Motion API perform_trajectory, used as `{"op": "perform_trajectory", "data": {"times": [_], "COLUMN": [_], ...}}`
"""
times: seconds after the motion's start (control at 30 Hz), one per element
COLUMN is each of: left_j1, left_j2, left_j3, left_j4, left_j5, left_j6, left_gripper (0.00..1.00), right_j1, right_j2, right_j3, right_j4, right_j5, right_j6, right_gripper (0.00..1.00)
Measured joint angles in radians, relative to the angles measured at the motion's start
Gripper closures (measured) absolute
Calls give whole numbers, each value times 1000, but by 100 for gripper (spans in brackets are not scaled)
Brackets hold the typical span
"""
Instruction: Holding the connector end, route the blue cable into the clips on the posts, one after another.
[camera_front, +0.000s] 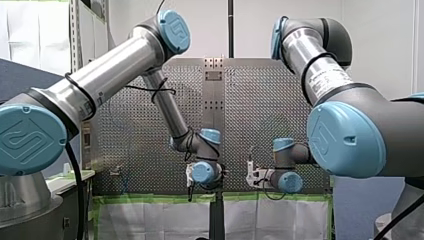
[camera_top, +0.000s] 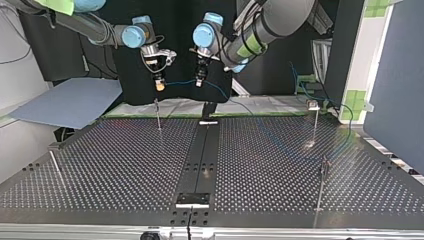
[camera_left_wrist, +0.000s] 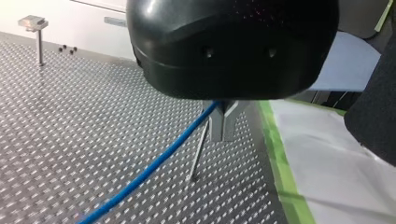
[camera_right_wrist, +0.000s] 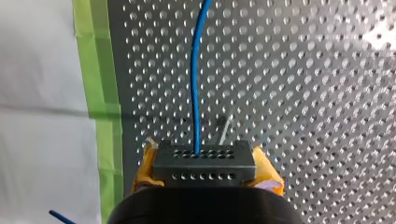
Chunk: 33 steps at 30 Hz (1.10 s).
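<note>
The blue cable (camera_right_wrist: 196, 88) is hanging over the worktop (camera_top: 115, 165), strung between both claws. My right claw (camera_top: 159, 85) is clamping its yellow pads (camera_right_wrist: 144, 168) on the black connector (camera_right_wrist: 204, 164). My left claw (camera_left_wrist: 223, 123), at its 3 o'clock in the top view, is pinching the cable further along.

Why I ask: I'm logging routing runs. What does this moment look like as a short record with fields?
right pincer: shut on black connector, yellow pads either side
left pincer: shut on blue cable
cable span: hangs in the air between the two pincers, above the perforated table
nearest post: stands just below the right pincer
clips: none seen holding the cable near the pincers
</note>
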Motion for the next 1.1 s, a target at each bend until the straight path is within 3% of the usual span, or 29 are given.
{"op": "perform_trajectory", "data": {"times": [0.13,0.33,0.6,0.93,1.1], "left_j1": [-33,-93,-121,-136,-143], "left_j2": [-33,-95,-148,-157,-197], "left_j3": [36,99,179,286,340], "left_j4": [-34,-73,-88,-129,-166], "left_j5": [-22,-59,-97,-104,-114], "left_j6": [-6,-41,-47,-47,-48], "left_gripper": [100,100,100,100,100], "right_j1": [-40,-89,-117,-156,-173], "right_j2": [1,16,66,69,58], "right_j3": [4,4,1,-31,-33], "right_j4": [2,2,-19,-8,-1], "right_j5": [-32,-38,-33,-36,-39], "right_j6": [0,-2,-4,-7,-13], "right_gripper": [100,100,100,100,100]}}
